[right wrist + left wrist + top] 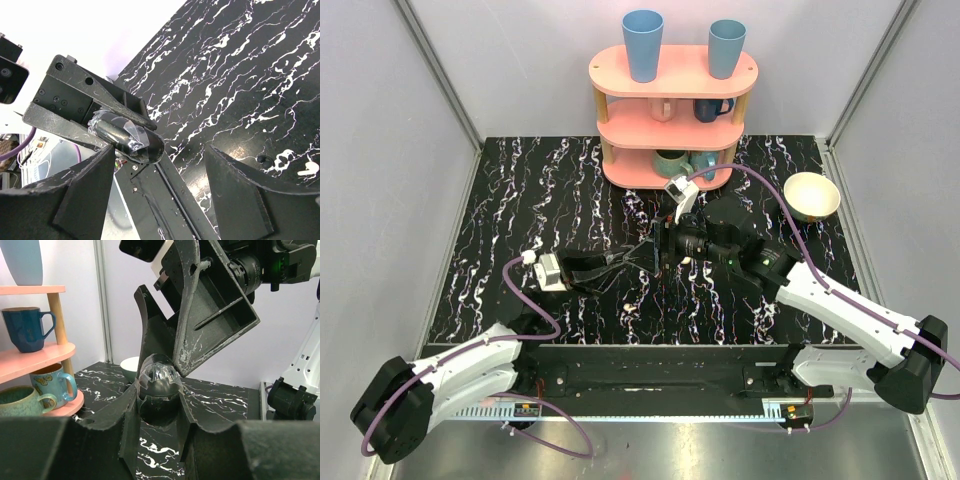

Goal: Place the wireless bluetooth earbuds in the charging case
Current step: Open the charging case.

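Black marble-look tabletop with white veins spreads under both my arms. Held above it, near its middle, is the charging case, a small dark glossy pebble with crinkled clear film over it. My left claw is clamped on its lower half, so the rounded top pokes up free. My right claw is spread apart, gripping nothing, and sits close against the case from above. One of its fingers looks to touch the top, though I cannot be sure.

From the right wrist view, the case's long axis runs slantwise, upper left to lower right, across the gap between my fingers. A tiny white plastic piece, which I take for an earbud, lies on the table out past my right finger, well apart from the case. The free right claw is the one placed to fetch it. I see part of a second white piece at that view's right edge.

Farther back stand a pink three-tier shelf and a cream bowl.
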Controlling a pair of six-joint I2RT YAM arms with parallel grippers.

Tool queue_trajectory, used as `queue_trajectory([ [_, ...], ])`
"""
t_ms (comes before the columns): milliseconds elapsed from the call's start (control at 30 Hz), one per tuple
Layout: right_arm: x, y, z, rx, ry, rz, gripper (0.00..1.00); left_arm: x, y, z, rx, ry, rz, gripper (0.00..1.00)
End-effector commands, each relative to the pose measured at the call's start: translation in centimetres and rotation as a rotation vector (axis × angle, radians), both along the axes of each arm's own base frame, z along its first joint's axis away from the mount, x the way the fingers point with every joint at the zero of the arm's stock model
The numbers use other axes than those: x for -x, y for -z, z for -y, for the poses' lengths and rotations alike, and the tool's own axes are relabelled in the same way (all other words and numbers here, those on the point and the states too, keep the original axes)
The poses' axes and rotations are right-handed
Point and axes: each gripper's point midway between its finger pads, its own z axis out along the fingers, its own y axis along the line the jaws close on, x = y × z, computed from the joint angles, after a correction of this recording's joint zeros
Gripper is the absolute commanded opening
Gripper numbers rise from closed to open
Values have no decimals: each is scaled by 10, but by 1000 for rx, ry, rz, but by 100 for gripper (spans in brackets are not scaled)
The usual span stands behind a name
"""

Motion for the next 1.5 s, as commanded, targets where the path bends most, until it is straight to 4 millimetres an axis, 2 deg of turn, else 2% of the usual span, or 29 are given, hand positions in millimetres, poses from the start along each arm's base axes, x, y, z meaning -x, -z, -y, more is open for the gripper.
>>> queue_trajectory([
  [0, -16, -15, -3, -23, 66, 41, 77, 80, -99, -30, 252, 150, 435, 0],
  [367, -16, -31, -9, -71, 54, 49, 77, 95, -100, -34, 244, 187, 479, 0],
  [967, -23, -41, -10, -108, 85, 55, 78, 106, -103, -36, 241, 224, 503, 0],
  [1133, -18, -43, -14, -116, 49, 54, 78, 102, -101, -35, 237, 209, 493, 0],
  [1467, -4, -58, -19, -160, -40, 83, 83, 71, -79, -38, 222, 50, 425, 0],
])
